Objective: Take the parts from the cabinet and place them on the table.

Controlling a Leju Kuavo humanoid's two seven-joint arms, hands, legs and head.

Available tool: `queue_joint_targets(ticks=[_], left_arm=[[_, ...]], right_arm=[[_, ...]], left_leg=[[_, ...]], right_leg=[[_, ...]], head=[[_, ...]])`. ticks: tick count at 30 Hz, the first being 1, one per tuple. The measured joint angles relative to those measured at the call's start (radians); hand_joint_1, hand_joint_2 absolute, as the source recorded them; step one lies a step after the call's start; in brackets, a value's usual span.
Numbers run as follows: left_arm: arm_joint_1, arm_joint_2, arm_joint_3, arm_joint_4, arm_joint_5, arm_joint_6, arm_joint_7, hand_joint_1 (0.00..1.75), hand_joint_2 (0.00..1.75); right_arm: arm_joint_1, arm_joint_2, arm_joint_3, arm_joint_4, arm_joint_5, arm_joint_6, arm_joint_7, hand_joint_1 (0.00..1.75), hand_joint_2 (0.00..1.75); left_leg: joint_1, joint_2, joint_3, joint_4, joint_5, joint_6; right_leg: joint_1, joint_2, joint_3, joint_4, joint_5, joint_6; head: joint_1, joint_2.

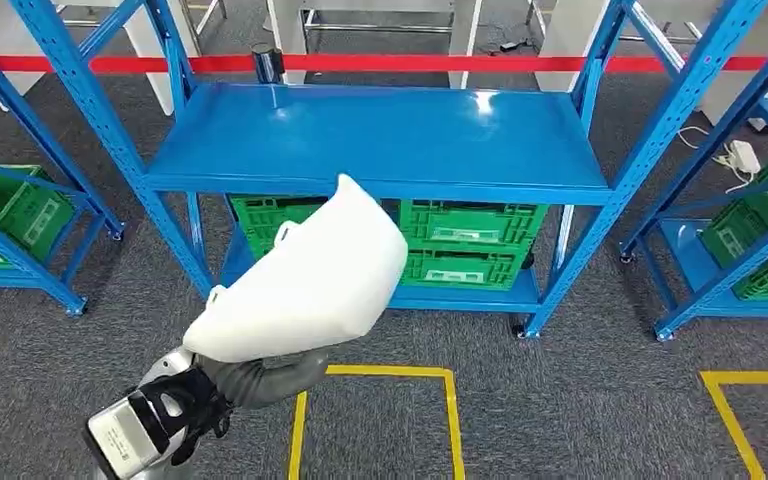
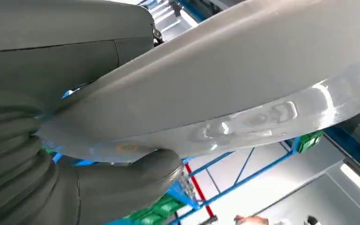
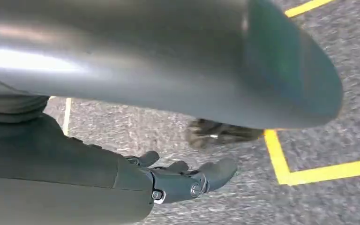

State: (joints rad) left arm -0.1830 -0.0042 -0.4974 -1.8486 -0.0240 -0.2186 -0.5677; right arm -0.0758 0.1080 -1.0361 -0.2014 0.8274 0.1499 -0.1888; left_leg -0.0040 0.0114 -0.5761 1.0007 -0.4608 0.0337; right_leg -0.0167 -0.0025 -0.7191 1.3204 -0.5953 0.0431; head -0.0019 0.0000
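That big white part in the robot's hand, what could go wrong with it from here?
The left hand grips the white part by one edge alone, so the overhanging bulk might tip or slip out. The blue shelf stands close ahead; a swing could knock the part against it. The right hand hangs low, lending no support.

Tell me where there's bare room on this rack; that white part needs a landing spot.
The top shelf is bare between the blue uprights. The lower shelf is crowded with green crates. The left hand holds the white part.
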Motion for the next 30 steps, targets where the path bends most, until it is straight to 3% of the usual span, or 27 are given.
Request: queue_joint_targets(ticks=[2, 3, 4, 5, 8, 9, 10, 11, 13, 14, 15, 16, 18, 19, 20, 21, 23, 24, 25, 27, 29, 30], left_arm=[[-0.001, 0.0, 0.0, 0.003, 0.0, 0.0, 0.0, 1.75, 1.75], [-0.002, 0.0, 0.0, 0.003, 0.002, 0.0, -0.001, 1.75, 1.75], [-0.003, 0.0, 0.0, 0.003, 0.004, 0.0, -0.002, 1.75, 1.75], [-0.005, 0.0, 0.0, 0.003, 0.006, 0.0, -0.006, 1.75, 1.75], [-0.005, 0.001, -0.001, 0.005, 0.008, 0.0, -0.012, 1.75, 1.75], [-0.005, 0.003, -0.001, 0.007, 0.008, 0.0, -0.013, 1.75, 1.75], [-0.006, 0.005, -0.002, 0.008, 0.011, 0.0, -0.013, 1.75, 1.75], [-0.006, 0.006, -0.002, 0.008, 0.012, 0.0, -0.013, 1.75, 1.75], [-0.006, 0.01, -0.003, 0.011, 0.015, 0.0, -0.014, 1.75, 1.75], [-0.005, 0.011, -0.003, 0.012, 0.014, 0.0, -0.014, 1.75, 1.75], [-0.005, 0.013, -0.003, 0.014, 0.015, 0.0, -0.014, 1.75, 1.75], [-0.005, 0.014, -0.003, 0.015, 0.014, 0.0, -0.014, 1.75, 1.75], [-0.006, 0.015, -0.003, 0.015, 0.011, 0.002, -0.012, 1.75, 1.75], [-0.007, 0.015, -0.004, 0.015, 0.005, 0.005, -0.01, 1.75, 1.75], [-0.01, 0.015, -0.006, 0.016, 0.002, 0.005, -0.006, 1.75, 1.75], [-0.01, 0.015, -0.006, 0.016, 0.0, 0.007, -0.005, 1.75, 1.75], [-0.009, 0.015, -0.006, 0.018, -0.001, 0.008, 0.0, 1.75, 1.75], [-0.009, 0.015, -0.007, 0.019, -0.002, 0.008, 0.005, 1.75, 1.75], [-0.01, 0.014, -0.008, 0.02, -0.004, 0.008, 0.011, 1.75, 1.75], [-0.011, 0.011, -0.013, 0.021, -0.005, 0.008, 0.015, 1.75, 1.75], [-0.011, 0.013, -0.017, 0.028, -0.01, 0.014, 0.013, 1.75, 1.75], [-0.011, 0.014, -0.017, 0.031, -0.01, 0.017, 0.012, 1.75, 1.75]], right_arm=[[0.0, 0.0, 0.0, 0.0, 0.0, 0.001, -0.003, 0.0, 0.0], [0.0, 0.0, 0.0, 0.0, 0.0, 0.003, -0.005, 0.0, 0.0], [-0.002, -0.001, 0.0, 0.0, 0.0, 0.003, -0.008, 0.0, 0.0], [-0.003, -0.005, 0.0, 0.0, 0.0, 0.005, -0.012, 0.0, 0.0], [-0.003, -0.005, 0.0, 0.0, 0.0, 0.015, -0.019, 0.0, 0.0], [-0.001, -0.003, 0.0, 0.001, 0.0, 0.018, -0.021, 0.0, 0.0], [-0.002, -0.003, 0.0, 0.001, 0.0, 0.017, -0.021, 0.0, 0.0], [-0.002, -0.004, 0.0, 0.001, 0.0, 0.017, -0.022, 0.0, 0.0], [-0.002, -0.004, 0.0, 0.001, -0.001, 0.018, -0.022, 0.0, 0.0], [-0.001, -0.004, 0.0, 0.001, -0.001, 0.018, -0.022, 0.0, 0.0], [-0.001, -0.004, 0.0, 0.001, -0.001, 0.018, -0.022, 0.0, 0.0], [0.0, -0.004, 0.0, 0.001, -0.001, 0.018, -0.024, 0.0, 0.0], [0.001, -0.003, 0.0, 0.001, -0.004, 0.018, -0.029, 0.0, 0.0], [0.0, -0.003, 0.0, 0.001, -0.008, 0.019, -0.031, 0.0, 0.0], [0.0, -0.003, -0.001, 0.001, -0.013, 0.019, -0.032, 0.0, 0.0], [0.0, -0.004, -0.002, 0.001, -0.017, 0.018, -0.032, 0.0, 0.0], [0.001, -0.004, -0.009, 0.001, -0.028, 0.014, -0.026, 0.0, 0.0], [0.001, -0.004, -0.012, 0.001, -0.034, 0.013, -0.024, 0.0, 0.0], [0.001, -0.006, -0.018, 0.001, -0.042, 0.013, -0.022, 0.0, 0.0], [0.002, -0.005, -0.029, 0.001, -0.048, 0.013, -0.021, 0.0, 0.0], [0.002, -0.006, -0.034, 0.001, -0.05, 0.013, -0.021, 0.0, 0.0], [0.003, -0.006, -0.035, 0.001, -0.052, 0.01, -0.021, 0.0, 0.0]], left_leg=[[-0.002, 0.0, -0.037, 0.012, 0.019, -0.004], [-0.002, 0.0, -0.052, 0.018, 0.028, -0.006], [-0.001, 0.001, -0.06, 0.025, 0.035, -0.009], [-0.006, 0.001, -0.069, 0.029, 0.041, -0.015], [0.0, 0.005, -0.071, 0.018, 0.071, -0.035], [-0.003, 0.003, -0.077, 0.019, 0.074, -0.041], [0.0, -0.003, -0.086, 0.035, 0.038, -0.049], [0.002, -0.005, -0.1, 0.081, -0.026, -0.055], [0.008, -0.005, -0.134, 0.223, -0.134, -0.066], [0.008, -0.006, -0.144, 0.287, -0.157, -0.069], [0.01, -0.005, -0.139, 0.324, -0.146, -0.071], [0.013, -0.005, -0.115, 0.315, -0.109, -0.073], [0.014, -0.005, -0.021, 0.204, -0.037, -0.071], [0.015, -0.006, 0.048, 0.115, -0.045, -0.068], [0.011, -0.006, 0.107, 0.027, -0.087, -0.063], [0.009, -0.006, 0.121, -0.013, -0.107, -0.051], [0.003, -0.005, 0.109, -0.007, -0.1, -0.037], [0.005, -0.003, 0.106, -0.012, -0.092, -0.025], [0.009, 0.008, 0.102, -0.014, -0.085, -0.014], [0.009, 0.015, 0.089, -0.013, -0.074, -0.002], [0.005, 0.027, 0.073, -0.01, -0.065, 0.0], [0.004, 0.033, 0.068, -0.007, -0.063, -0.001]], right_leg=[[0.003, 0.0, 0.075, -0.067, 0.076, -0.008], [0.005, 0.0, 0.14, -0.148, 0.092, -0.015], [0.01, 0.0, 0.205, -0.236, 0.068, -0.025], [0.016, -0.001, 0.249, -0.315, 0.034, -0.031], [0.023, 0.001, 0.231, -0.319, 0.046, -0.046], [0.012, -0.003, 0.225, -0.327, 0.062, -0.054], [0.011, -0.005, 0.214, -0.328, 0.073, -0.06], [0.01, -0.006, 0.199, -0.328, 0.085, -0.068], [0.01, -0.006, 0.17, -0.326, 0.109, -0.068], [0.01, -0.006, 0.154, -0.325, 0.12, -0.066], [0.009, -0.007, 0.136, -0.324, 0.13, -0.064], [0.009, -0.008, 0.12, -0.322, 0.14, -0.062], [0.007, -0.008, 0.093, -0.316, 0.156, -0.054], [0.007, -0.007, 0.089, -0.311, 0.164, -0.049], [0.011, -0.007, 0.081, -0.307, 0.169, -0.043], [0.012, -0.007, 0.08, -0.305, 0.176, -0.037], [0.009, -0.005, 0.081, -0.311, 0.191, -0.023], [0.008, -0.003, 0.079, -0.312, 0.196, -0.015], [0.003, 0.0, 0.072, -0.297, 0.183, -0.012], [0.003, 0.001, 0.021, -0.181, 0.096, -0.003], [0.003, 0.001, -0.04, -0.025, 0.023, 0.003], [0.003, 0.001, -0.047, 0.006, 0.017, 0.003]], head=[[0.001, 0.0], [0.002, 0.0], [0.002, 0.0], [0.003, 0.0], [0.003, 0.0], [0.004, 0.0], [0.003, 0.0], [-0.001, 0.0], [-0.005, 0.0], [-0.006, 0.0], [-0.007, 0.0], [-0.008, 0.0], [-0.009, 0.0], [-0.01, 0.0], [-0.013, 0.0], [-0.013, 0.0], [-0.012, 0.0], [-0.012, 0.0], [-0.012, 0.0], [-0.001, 0.0], [0.0, 0.0], [0.0, 0.0]])
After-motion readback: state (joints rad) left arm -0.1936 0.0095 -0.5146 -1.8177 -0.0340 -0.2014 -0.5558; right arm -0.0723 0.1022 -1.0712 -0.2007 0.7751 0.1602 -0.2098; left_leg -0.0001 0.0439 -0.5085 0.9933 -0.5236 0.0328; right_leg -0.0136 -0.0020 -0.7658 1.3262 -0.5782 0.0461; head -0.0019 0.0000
